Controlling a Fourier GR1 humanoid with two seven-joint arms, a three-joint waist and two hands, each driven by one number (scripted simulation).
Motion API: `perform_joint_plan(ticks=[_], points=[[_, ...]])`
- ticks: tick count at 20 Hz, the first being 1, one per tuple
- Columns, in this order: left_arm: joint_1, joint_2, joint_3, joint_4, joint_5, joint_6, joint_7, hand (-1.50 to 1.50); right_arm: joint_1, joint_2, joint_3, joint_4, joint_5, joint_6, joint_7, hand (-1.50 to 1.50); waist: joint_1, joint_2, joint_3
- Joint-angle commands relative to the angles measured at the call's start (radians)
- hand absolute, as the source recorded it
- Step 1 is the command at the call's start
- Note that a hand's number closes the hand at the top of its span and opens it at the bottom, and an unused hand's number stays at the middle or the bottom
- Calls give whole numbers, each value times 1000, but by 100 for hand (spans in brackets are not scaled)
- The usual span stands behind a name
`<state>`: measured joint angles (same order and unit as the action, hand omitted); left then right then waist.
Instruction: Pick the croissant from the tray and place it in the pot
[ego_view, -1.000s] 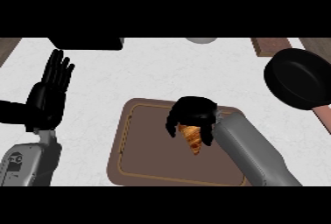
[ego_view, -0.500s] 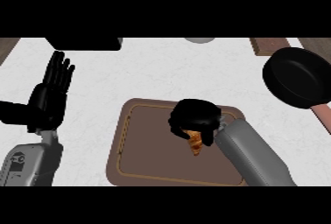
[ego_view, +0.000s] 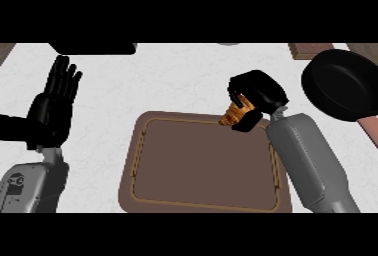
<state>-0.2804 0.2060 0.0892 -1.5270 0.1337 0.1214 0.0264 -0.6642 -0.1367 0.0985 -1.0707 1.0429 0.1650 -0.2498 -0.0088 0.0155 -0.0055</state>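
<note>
Transport step is in hand, judging from the layout. Left hand (ego_view: 52, 107) is resting open at the view's left edge, fingers straight and pointing up, holding nothing. Brown tray (ego_view: 207, 170) is lying at the centre of the white surface (ego_view: 170, 75). Right hand (ego_view: 258, 92) is hovering over the tray's far right corner, its fingers curling round the croissant (ego_view: 235, 115). The pastry's golden end is protruding below the palm and appears to be sitting apart from the tray floor. Black pot (ego_view: 341, 84) is sitting to the right of that hand, near but not touching it, with its pinkish handle (ego_view: 369, 131) running toward the lower right edge.

Next move is calling for carrying the croissant rightward until it is hanging over the pot's opening, then lowering it and spreading the fingers. Clearance over the pot's near rim is deserving attention, since the right forearm (ego_view: 303, 155) is lying close beside it.
</note>
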Motion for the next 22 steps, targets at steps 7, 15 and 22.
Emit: perform_joint_plan(ticks=[7,15,22], points=[[-12,-5,-15,-9,8,-16,6,0,-209,-87,-298,71,196,-248,731,150,50,10,-8],[-42,-9,-48,-10,3,-36,21,0,-393,-189,-325,165,562,-362,1288,150,107,20,-3],[-89,-32,-52,3,-8,-3,42,0,-555,-175,-351,337,746,-316,1575,150,86,11,4]])
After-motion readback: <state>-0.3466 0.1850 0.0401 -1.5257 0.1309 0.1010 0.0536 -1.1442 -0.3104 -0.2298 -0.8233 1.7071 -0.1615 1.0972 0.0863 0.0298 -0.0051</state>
